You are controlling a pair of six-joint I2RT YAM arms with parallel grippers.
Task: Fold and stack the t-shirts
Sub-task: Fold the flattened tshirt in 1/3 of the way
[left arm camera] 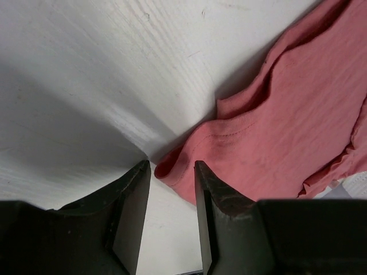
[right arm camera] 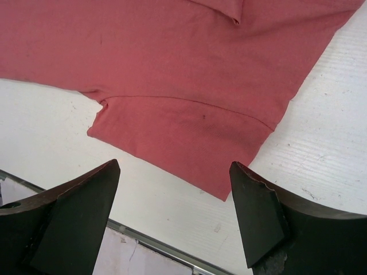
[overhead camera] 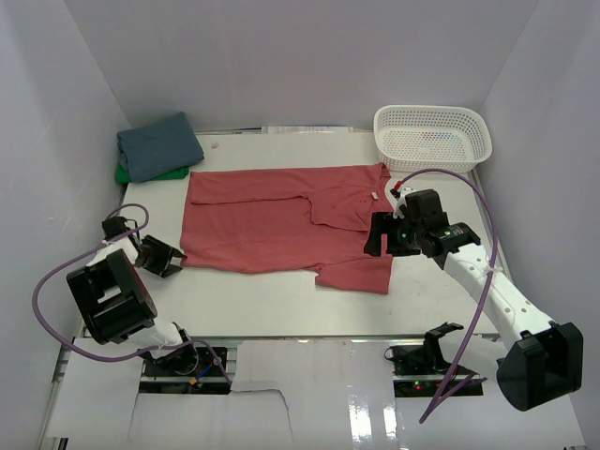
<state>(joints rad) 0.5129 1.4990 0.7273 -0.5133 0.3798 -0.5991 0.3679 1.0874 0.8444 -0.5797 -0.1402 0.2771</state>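
Looks like a robotics lab, set up as a small test booth. Walled on three sides by plain white panels [overhead camera: 281,56], floored by a white counter [overhead camera: 281,309]. Bolted side by side at the near edge: a left arm [overhead camera: 112,300] and a right arm [overhead camera: 487,281], white and black, each trailing a looped purple cable [overhead camera: 480,204], with exposed wiring [overhead camera: 192,366] at the bases. Stocked sparsely — a coral-red t-shirt [overhead camera: 272,220] partly folded, a slate-blue t-shirt [overhead camera: 159,145] folded in the far corner, a white mesh basket [overhead camera: 431,157].
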